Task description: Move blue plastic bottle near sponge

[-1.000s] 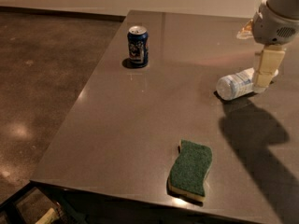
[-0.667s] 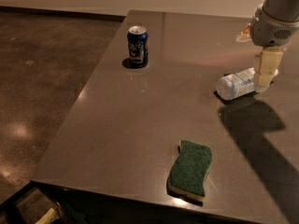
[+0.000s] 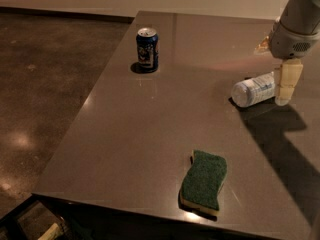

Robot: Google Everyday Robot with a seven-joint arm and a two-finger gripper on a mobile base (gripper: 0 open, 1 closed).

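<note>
The blue plastic bottle (image 3: pixel 253 90) lies on its side at the right of the table, its clear body with a pale blue-and-white label pointing left. My gripper (image 3: pixel 285 95) hangs from the grey arm at the top right, down over the bottle's right end. The sponge (image 3: pixel 205 181), dark green over yellow foam, lies flat near the table's front edge, well apart from the bottle and to its front left.
A dark blue soda can (image 3: pixel 147 49) stands upright at the back left of the brown table (image 3: pixel 150 129). The table's left edge drops to a dark floor. My gripper's other finger shows at the back right.
The gripper and arm have shifted very slightly; the bottle, sponge and can have not moved.
</note>
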